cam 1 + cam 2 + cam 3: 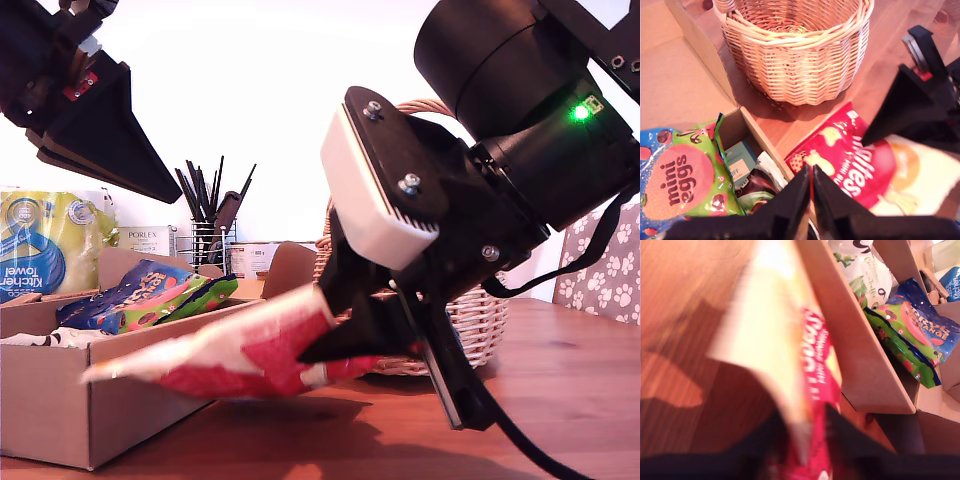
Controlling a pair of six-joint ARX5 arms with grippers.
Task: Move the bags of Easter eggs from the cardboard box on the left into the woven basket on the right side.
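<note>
My second gripper (375,345) has its fingers pinched on one end of the red and cream glossy Maltesers pouch (230,360), held in the air just off the table, between the shallow brown cardboard box (60,410) at the exterior view's left and the round tan wicker basket (470,325) behind the arm. The pouch droops away from the grip, so it's soft and light w/ loose contents, and the film looks slippery. I'd hold on the flat seam edge, not the belly. My first gripper (810,192) hangs over the box w/ fingers pressed together, holding nothing. The green and blue mini eggs pouch (687,180) lies in the box; same handling imo, pinch a top seam.
</note>
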